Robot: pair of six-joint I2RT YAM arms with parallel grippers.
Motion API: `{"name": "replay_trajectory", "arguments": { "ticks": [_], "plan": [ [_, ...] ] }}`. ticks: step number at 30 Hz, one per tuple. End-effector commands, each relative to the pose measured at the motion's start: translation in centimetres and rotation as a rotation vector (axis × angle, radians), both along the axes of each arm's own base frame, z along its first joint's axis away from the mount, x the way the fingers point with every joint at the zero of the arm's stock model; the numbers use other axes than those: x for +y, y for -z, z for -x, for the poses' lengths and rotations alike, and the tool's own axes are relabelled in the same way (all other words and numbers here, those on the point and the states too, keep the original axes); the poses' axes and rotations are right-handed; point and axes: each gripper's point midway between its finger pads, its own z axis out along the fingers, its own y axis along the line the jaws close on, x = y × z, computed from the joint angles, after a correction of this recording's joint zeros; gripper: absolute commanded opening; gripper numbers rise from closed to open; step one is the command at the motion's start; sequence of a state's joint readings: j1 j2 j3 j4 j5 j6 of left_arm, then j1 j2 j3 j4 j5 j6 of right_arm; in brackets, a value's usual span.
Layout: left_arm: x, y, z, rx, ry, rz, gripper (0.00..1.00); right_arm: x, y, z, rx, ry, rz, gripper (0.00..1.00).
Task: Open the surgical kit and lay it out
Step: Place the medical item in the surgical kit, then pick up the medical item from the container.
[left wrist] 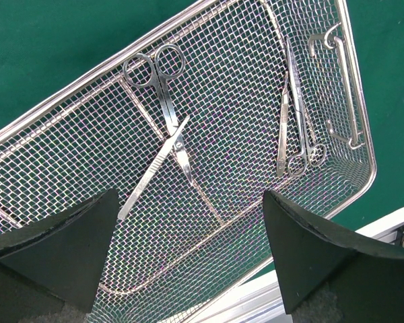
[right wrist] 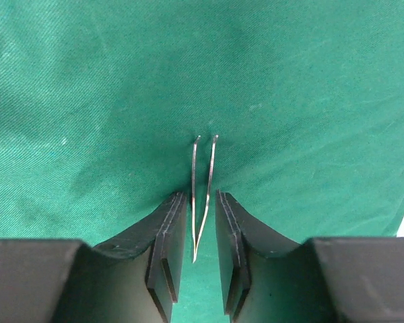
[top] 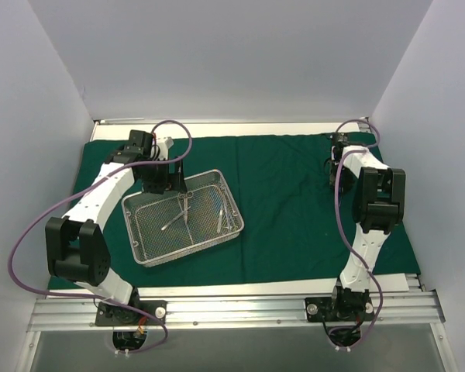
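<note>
- Dark green cloth wrap [top: 287, 201]: spread open across the table, under both arms.
- Rectangular silver wire-mesh tray [top: 192, 248]: sits on the left half of the cloth, turned at an angle to the cloth's edges.
- Tray contents, seen from the left wrist: silver ring-handled scissors [left wrist: 167, 111] near the middle, crossed by a flat slim silver handle [left wrist: 151, 171].
- Two more slim silver instruments [left wrist: 291, 128] lie side by side near one end of the tray. They are just beside the tray's wire handle [left wrist: 343, 87].
- Left gripper [left wrist: 190, 195]: released, with the jaws spread wide. It hangs above the tray and holds nothing.
- Right gripper [right wrist: 202, 202]: low over the far right part of the cloth, well apart from the tray. The jaws are parted narrowly.
- Thin silver tweezers [right wrist: 209, 176]: between the right fingers, joined end towards the wrist, the two tips apart and pointing away. A gap shows on each side, so the tweezers are not clamped.
- Whether the tweezers lie flat on the cloth cannot be told.
</note>
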State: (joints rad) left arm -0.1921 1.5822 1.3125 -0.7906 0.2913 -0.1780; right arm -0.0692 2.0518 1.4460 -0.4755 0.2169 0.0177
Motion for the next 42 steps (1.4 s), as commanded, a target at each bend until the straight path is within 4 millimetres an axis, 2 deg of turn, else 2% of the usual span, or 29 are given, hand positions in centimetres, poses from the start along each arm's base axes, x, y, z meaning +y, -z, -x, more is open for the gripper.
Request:
{"name": "replay_trajectory", "arguments": {
  "ticks": [1,4,6,10,13,14,16,17,18,21,23,27,34,38,39,42],
  "plan": [
    [0.4,-0.4,0.1,-0.01,-0.001,-0.006,0.96,0.8,0.4,0.7,0.037,-0.009,-0.009,0.26],
    [0.4,-0.3,0.2,-0.005,0.001,-0.007,0.96,0.9,-0.6,0.4,0.019,-0.006,0.004,0.27],
    [0.5,-0.1,0.2,0.001,-0.001,-0.015,0.96,1.2,-2.3,-0.4,-0.015,-0.005,0.01,0.34],
    [1.0,0.7,0.5,0.041,-0.026,-0.045,0.96,2.0,-7.8,-1.7,-0.149,0.05,-0.005,0.46],
    [0.9,1.8,0.7,0.084,-0.035,-0.044,1.0,2.9,-10.2,-1.7,-0.197,0.098,-0.039,0.5],
    [0.8,2.5,0.8,0.116,-0.038,-0.047,0.9,3.3,-10.5,-1.6,-0.201,0.102,-0.053,0.52],
    [0.6,3.2,1.0,0.161,-0.052,-0.041,0.81,3.7,-11.7,-1.6,-0.219,0.114,-0.079,0.52],
    [0.6,3.9,1.3,0.203,-0.057,-0.045,0.76,5.6,-12.0,-1.8,-0.228,0.081,-0.111,0.53],
    [0.3,4.0,1.2,0.215,-0.068,-0.041,0.73,6.2,-12.2,-1.7,-0.226,0.071,-0.124,0.53],
    [-0.5,4.3,1.2,0.214,-0.073,-0.088,0.71,8.7,-13.4,-1.7,-0.252,0.023,-0.179,0.53],
    [-1.1,5.0,1.2,0.205,-0.074,-0.158,0.71,10.0,-13.8,-1.2,-0.263,0.001,-0.223,0.53],
    [-3.0,5.6,1.6,0.236,-0.069,-0.129,0.66,12.1,-14.5,-0.3,-0.29,-0.028,-0.323,0.53],
    [-6.6,6.5,1.8,0.25,-0.03,-0.11,0.7,12.3,-15.5,0.9,-0.316,-0.08,-0.339,0.54],
    [-8.2,7.3,1.0,0.251,-0.041,-0.104,0.65,12.4,-15.8,1.3,-0.322,-0.088,-0.349,0.54],
    [-8.3,7.3,1.0,0.255,-0.046,-0.106,0.64,12.5,-15.9,1.4,-0.323,-0.086,-0.357,0.54],
    [-6.8,7.0,0.7,0.227,-0.084,-0.171,0.64,12.9,-16.3,1.7,-0.335,-0.081,-0.381,0.54]
  ]
}}
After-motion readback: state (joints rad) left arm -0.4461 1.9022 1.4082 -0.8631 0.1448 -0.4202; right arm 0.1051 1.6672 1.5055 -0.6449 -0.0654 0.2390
